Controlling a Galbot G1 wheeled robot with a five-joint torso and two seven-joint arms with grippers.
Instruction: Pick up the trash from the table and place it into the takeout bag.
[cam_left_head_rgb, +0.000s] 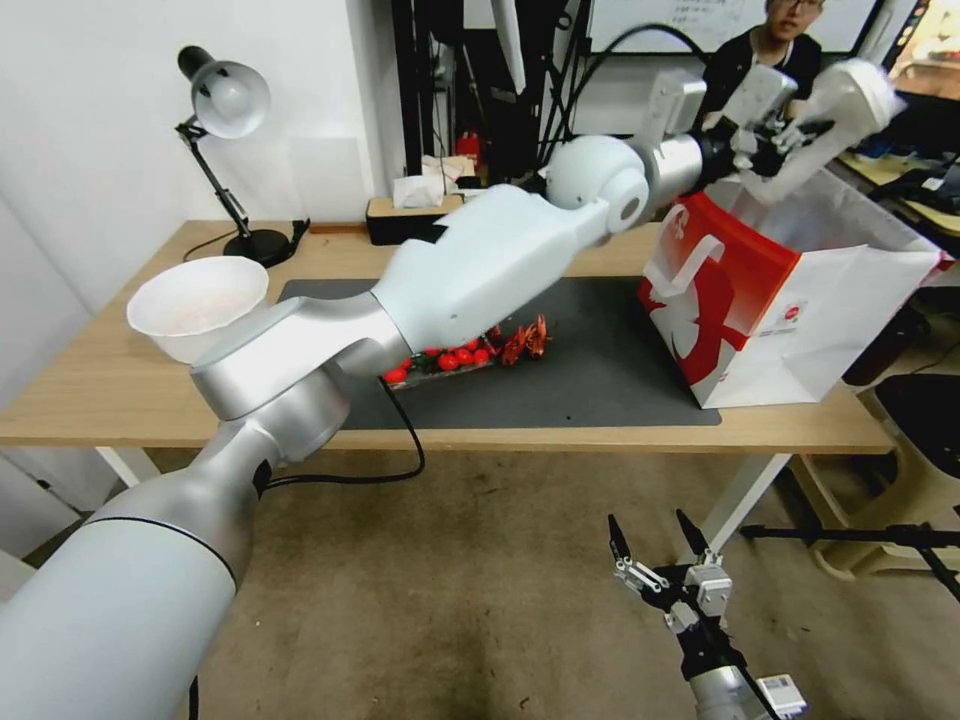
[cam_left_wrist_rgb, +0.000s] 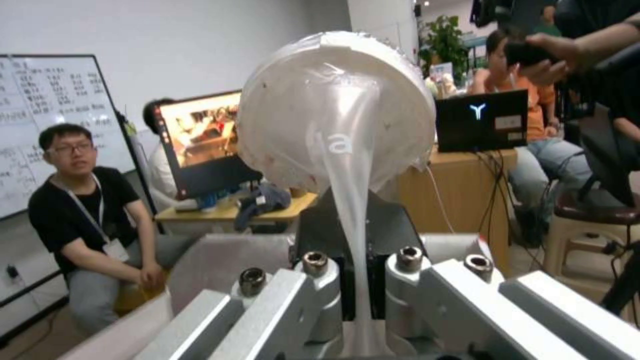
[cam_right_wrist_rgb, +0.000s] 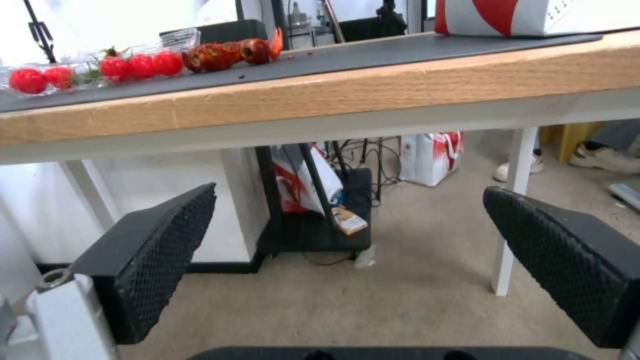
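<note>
White plastic, a bowl (cam_left_head_rgb: 850, 95), sits clenched by its wrapping in the left gripper (cam_left_head_rgb: 790, 125), held above the open mouth of the takeout bag (cam_left_head_rgb: 790, 300). That bag stands on the table (cam_left_head_rgb: 120, 380); another white bowl (cam_left_head_rgb: 195, 300) lies well to the bag's left, cherry tomatoes (cam_left_head_rgb: 445, 360) between them. In the left wrist view the held bowl (cam_left_wrist_rgb: 337, 110) appears above the fingers. In the right wrist view the right gripper (cam_right_wrist_rgb: 347, 260) hangs released, jaws wide, below the table edge (cam_right_wrist_rgb: 320, 100).
</note>
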